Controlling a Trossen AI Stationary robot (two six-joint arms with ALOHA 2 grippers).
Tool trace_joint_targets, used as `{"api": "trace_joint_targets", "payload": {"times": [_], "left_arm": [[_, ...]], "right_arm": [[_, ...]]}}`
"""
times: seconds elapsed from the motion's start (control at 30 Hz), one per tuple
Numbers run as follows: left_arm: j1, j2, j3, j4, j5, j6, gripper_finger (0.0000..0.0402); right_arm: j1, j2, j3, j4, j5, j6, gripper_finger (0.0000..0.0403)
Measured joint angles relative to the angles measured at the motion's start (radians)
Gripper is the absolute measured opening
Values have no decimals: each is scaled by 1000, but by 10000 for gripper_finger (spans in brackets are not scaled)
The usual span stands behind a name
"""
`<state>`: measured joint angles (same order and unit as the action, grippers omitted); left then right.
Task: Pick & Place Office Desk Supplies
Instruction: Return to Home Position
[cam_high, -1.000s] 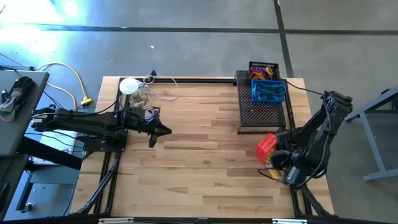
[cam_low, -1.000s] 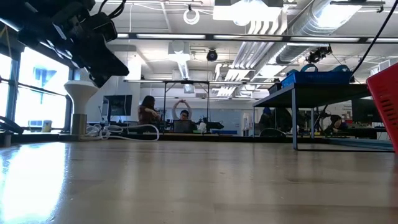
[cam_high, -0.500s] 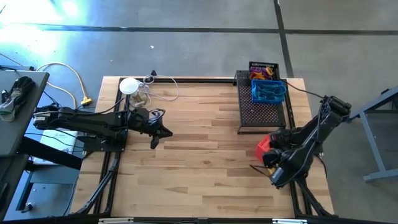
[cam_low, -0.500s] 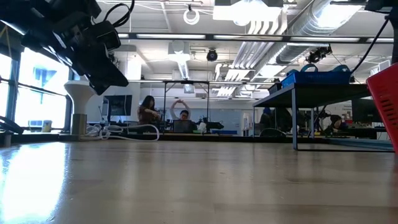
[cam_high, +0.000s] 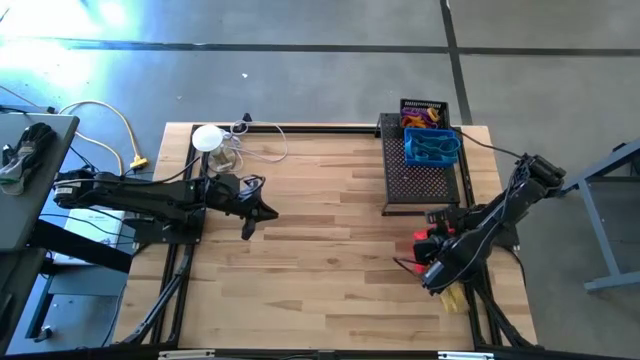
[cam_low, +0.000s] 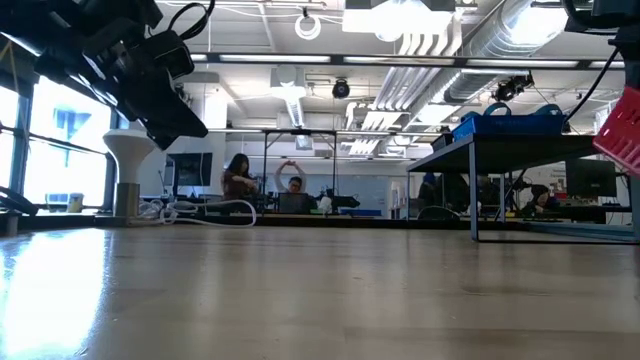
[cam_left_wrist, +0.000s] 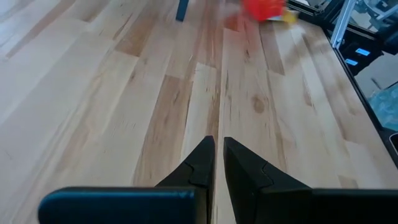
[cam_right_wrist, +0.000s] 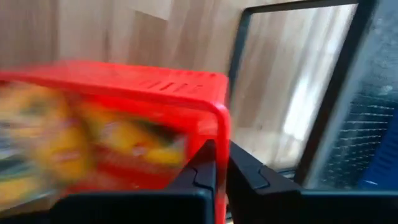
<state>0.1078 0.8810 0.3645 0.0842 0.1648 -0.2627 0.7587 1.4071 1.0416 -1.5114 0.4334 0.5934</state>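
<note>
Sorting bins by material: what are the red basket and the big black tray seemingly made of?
Red basket: probably moulded plastic, with a smooth, glossy, rounded rim and slotted wall. Black tray: likely perforated or mesh metal with a matte finish, its fine hole grid letting the wood show through.

Tabletop (cam_high: 320, 200) — pale wood planks, smooth satin sheen; red basket (cam_right_wrist: 124, 81) — glossy perforated plastic; fingers (cam_left_wrist: 249, 171) — matt black

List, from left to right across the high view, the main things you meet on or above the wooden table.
White round disc with cables → left gripper, shut above bare wood → large flat black mesh tray → right gripper, shut on the small red mesh basket.
</note>
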Motion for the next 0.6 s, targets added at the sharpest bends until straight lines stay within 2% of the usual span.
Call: {"api": "trace_joint_targets", "payload": {"times": [0.37,0.6], "left_arm": [[0,0,0,0,-1,51,29],[0,0,0,0,-3,73,29]], "right_arm": [[-22,-1,2,0,-33,10,4],[-86,-7,105,-5,-80,-36,3]]}}
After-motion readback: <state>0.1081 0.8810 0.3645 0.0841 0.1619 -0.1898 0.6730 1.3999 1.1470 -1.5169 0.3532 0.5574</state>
